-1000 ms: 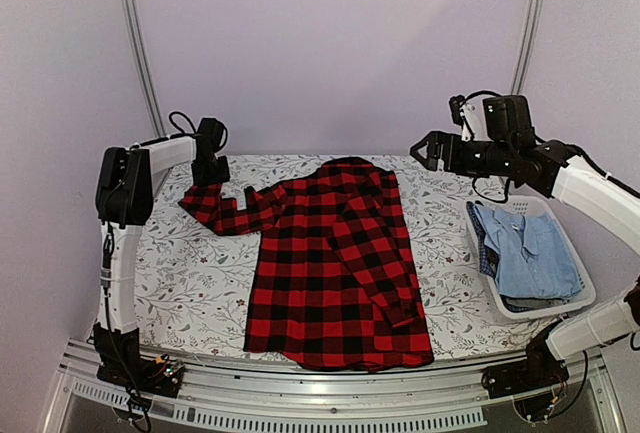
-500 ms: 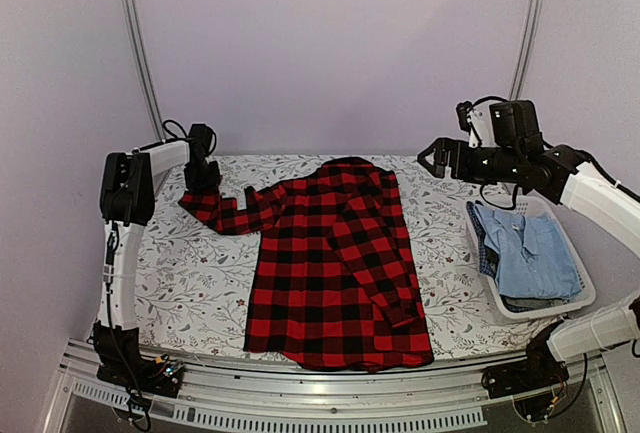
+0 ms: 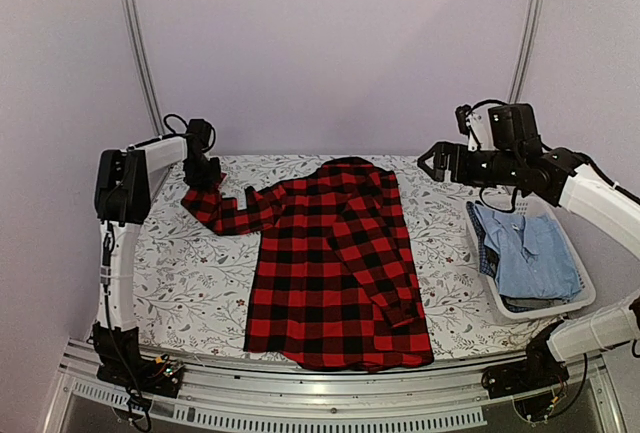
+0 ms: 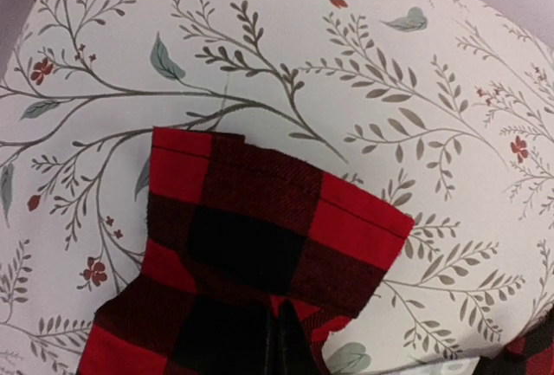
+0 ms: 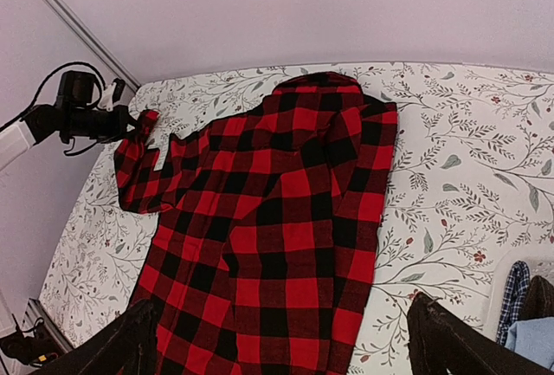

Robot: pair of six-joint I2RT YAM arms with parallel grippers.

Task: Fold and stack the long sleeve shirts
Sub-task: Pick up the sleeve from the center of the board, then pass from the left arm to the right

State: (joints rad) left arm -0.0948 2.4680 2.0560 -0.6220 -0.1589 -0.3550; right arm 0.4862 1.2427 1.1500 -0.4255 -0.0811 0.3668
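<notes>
A red-and-black buffalo-check cloth shirt (image 3: 330, 263) is lying spread out across the middle of the white, leaf-printed desk (image 3: 190, 273). Its collar is pointing toward the far edge and its hem is lying along the near edge. One sleeve is lying folded down over the right side of the body. The other sleeve (image 3: 235, 211) is stretching out toward the far left corner.

The left arm (image 3: 160, 153) is reaching over that corner. Its jaws are closing tightly on the sleeve just behind the cuff (image 4: 277, 219), and the cuff is sticking out past them over the desk's printed cloth.

The right arm (image 3: 520, 165) is hanging in the air above the far right part of the desk, well apart from the shirt. Its jaws are standing wide open, and its dark fingers (image 5: 446, 340) are gripping nothing.

A white plastic basket (image 3: 480, 263) is sitting at the right edge of the desk, beside the shirt but not touching it. A light-blue denim shirt (image 3: 535, 253) is resting inside it, on top of some darker blue cloth.
</notes>
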